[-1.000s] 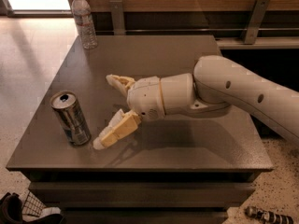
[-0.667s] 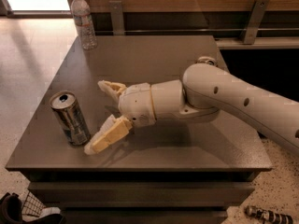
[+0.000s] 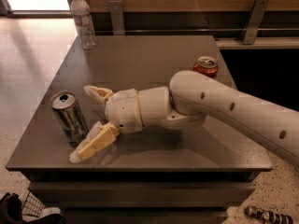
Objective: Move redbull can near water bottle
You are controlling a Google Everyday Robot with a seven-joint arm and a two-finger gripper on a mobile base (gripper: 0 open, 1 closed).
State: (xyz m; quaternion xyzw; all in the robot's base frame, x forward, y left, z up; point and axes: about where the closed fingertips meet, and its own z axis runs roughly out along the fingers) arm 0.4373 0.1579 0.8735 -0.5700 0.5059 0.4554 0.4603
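Note:
The redbull can [image 3: 69, 117], slim and silver with blue patches, stands upright near the front left of the dark table [image 3: 149, 59]. The water bottle [image 3: 84, 21], clear with a white cap, stands at the table's far left corner. My gripper [image 3: 86, 122] is open just right of the can, its two cream fingers spread. The far finger [image 3: 98, 93] sits behind and right of the can. The near finger [image 3: 96, 143] reaches to the can's base at the front. The can is not held.
A red Coca-Cola can [image 3: 206, 66] stands at the right side of the table, behind my white arm [image 3: 224, 106]. A wooden wall with metal brackets [image 3: 252, 14] runs behind the table. Some objects lie on the speckled floor at the front [image 3: 264, 214].
My arm has moved left toward the redbull can, bringing the open fingers close beside it. The red can has come into view behind the arm.

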